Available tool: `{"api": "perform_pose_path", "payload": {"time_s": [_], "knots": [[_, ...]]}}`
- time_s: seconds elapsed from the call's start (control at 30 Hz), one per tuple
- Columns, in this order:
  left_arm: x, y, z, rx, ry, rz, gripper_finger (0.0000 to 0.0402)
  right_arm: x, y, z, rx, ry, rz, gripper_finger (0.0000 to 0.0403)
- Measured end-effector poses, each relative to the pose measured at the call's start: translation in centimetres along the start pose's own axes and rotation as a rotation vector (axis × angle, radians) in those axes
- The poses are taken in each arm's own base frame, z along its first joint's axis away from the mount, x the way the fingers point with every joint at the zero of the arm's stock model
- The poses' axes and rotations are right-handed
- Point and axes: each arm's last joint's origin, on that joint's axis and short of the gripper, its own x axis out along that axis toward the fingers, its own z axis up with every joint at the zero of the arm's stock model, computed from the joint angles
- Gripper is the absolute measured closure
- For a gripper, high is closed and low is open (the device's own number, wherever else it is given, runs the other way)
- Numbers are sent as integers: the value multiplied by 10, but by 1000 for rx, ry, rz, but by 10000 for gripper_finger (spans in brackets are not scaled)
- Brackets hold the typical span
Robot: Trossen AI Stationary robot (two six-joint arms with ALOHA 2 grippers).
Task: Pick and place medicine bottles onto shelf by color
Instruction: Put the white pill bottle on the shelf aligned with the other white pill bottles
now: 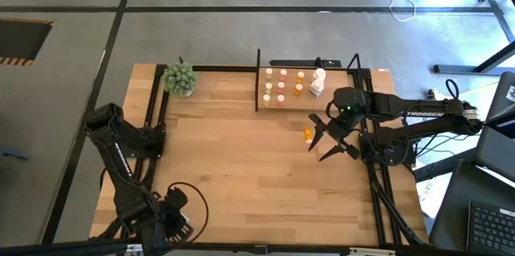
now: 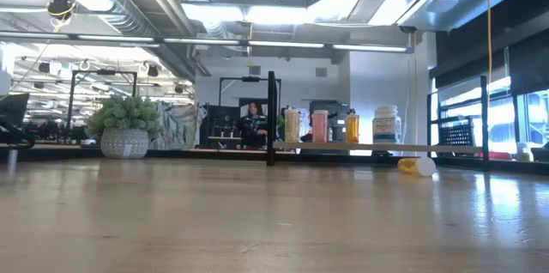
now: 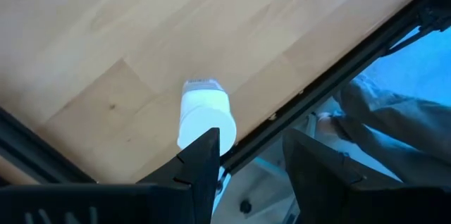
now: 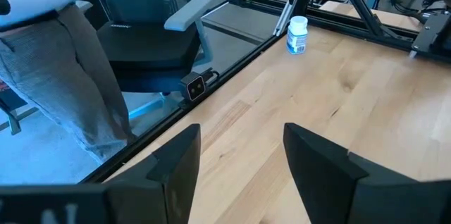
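No label on any bottle can be read from here. At the lower left of the overhead frame, the left gripper [image 1: 179, 216] waits folded by the table's near edge; its own camera shows its jaws spread and empty, a white bottle [image 3: 204, 114] standing on the wood beside one finger [image 3: 203, 164]. A green plant ball [image 1: 180, 78] stands at upper left of the table [image 1: 241, 175]. Right of centre, the shelf [image 1: 288, 97] carries small medicine bottles [image 1: 282, 87] in rows, plus a larger white one [image 1: 317, 84] at its right end. An orange bottle [image 1: 308, 134] lies on the tabletop just below. Above it hovers the right gripper [image 1: 330, 143], jaws apart, holding nothing. A person [image 4: 49, 76] stands beyond the table.
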Motion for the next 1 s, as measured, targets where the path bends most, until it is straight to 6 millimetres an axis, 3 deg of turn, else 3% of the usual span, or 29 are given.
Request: {"api": "perform_pose_path", "payload": {"time_s": [0.33, 0.53, 0.83, 1.0], "knots": [[-1, -1, -3, 6, -43, -44, 252, 0, 0, 0, 0, 0, 0, 196], [-9, 4, -32, 47, -229, -236, 252, 0, 0, 0, 0, 0, 0, 196], [33, 11, -78, 153, -268, -237, 252, 0, -1, 0, 0, 14, -42, 196], [41, 11, -89, 102, -151, -221, 252, 0, -3, -1, 0, 31, -93, 196]]}}
